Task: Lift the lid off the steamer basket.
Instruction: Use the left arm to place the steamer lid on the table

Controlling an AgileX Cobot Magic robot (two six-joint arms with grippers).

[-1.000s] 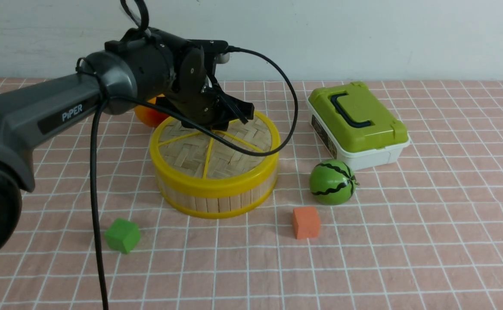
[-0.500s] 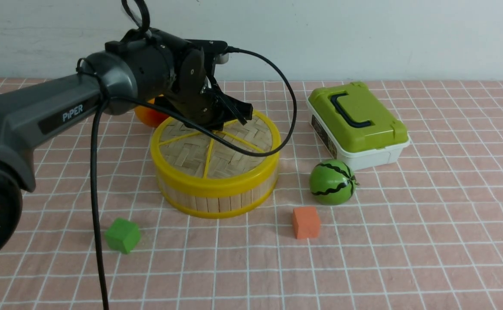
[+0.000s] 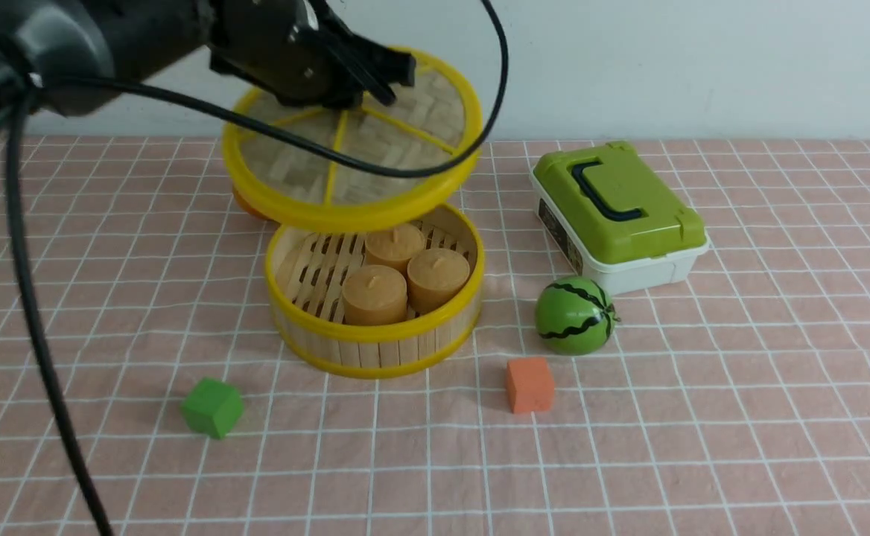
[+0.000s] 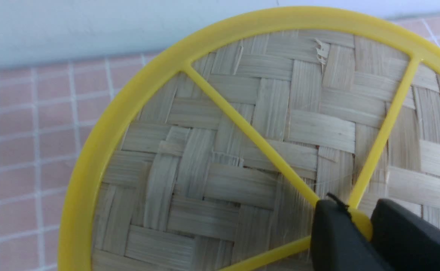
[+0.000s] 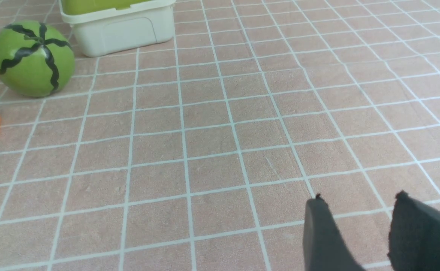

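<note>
Lid of woven bamboo, yellow-rimmed and yellow-spoked, clear of the steamer basket and hanging in the air above and slightly behind it, tilted toward the camera with the near edge lower. Clamped at the yellow centre hub by the left gripper: two black fingers pressed against either side of the hub, as seen in the left wrist view. Black cable looping across the front of the lid.

Steamer basket uncovered, upright on the pink checked tablecloth, near the middle of the front view. Inside, on the slatted floor, three tan cylinders standing upright, close together, grouped toward the right half.

Right gripper low over bare cloth, holding nothing, dark fingers parted with cloth visible between them.

Surrounding items, all on the cloth:
- white box with olive-green top and dark handle, to the right of the basket and a little farther back
- striped green watermelon toy just in front of the box
- orange cube nearer the camera, near the melon
- green cube to the front left of the basket
- orange round object mostly hidden behind the lid, kind unclear
</note>
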